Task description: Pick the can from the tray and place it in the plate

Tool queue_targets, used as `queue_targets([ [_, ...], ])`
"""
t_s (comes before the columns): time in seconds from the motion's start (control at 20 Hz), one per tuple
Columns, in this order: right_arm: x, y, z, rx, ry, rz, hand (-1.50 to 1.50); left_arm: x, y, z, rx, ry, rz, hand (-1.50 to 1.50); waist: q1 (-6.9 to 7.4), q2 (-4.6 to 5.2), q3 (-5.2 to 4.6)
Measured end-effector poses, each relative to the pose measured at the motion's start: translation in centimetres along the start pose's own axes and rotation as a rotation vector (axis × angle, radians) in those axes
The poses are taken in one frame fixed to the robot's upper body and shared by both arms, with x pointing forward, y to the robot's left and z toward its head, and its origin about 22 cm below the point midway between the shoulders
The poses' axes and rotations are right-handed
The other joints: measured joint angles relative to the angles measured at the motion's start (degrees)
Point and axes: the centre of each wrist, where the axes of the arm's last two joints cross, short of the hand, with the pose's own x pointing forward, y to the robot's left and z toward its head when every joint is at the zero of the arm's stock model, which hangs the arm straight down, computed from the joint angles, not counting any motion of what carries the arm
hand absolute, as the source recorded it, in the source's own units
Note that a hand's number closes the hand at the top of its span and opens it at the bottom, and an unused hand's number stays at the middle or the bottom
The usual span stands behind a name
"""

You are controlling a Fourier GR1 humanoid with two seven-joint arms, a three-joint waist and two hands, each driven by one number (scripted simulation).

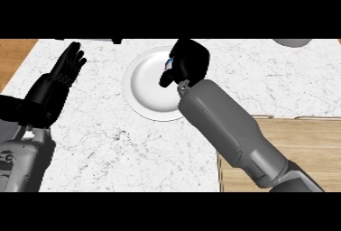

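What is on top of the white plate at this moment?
The right robot hand hangs over the plate, fingers curled round something; only a small blue-white bit shows. The hand covers the rest, and whether it touches the plate is hidden.

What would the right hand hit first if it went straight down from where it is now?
Most likely the plate: the right hand, curled round the can, hangs over its right part. How far above it sits can't be judged from this view.
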Motion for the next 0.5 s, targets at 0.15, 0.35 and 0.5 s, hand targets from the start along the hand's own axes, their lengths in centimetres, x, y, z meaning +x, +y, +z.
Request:
queue_targets([
  [0.15, -0.7, 0.7, -0.9, 0.006, 0.061, -0.052, -1.50, 0.0, -0.4, 0.0, -0.010, -0.001, 0.005, 0.00, 0.43, 0.14, 0.02],
  [0.35, -1.4, 1.1, -2.0, 0.022, 0.099, -0.128, -1.50, 0.6, -0.9, -0.6, -0.016, -0.017, 0.007, 0.00, 0.98, 0.43, 0.05],
  [0.5, -1.7, 1.3, -2.4, 0.011, 0.094, -0.204, -1.50, 1.0, -1.3, -1.1, -0.023, -0.026, 0.012, 0.00, 1.69, 0.74, 0.07],
])
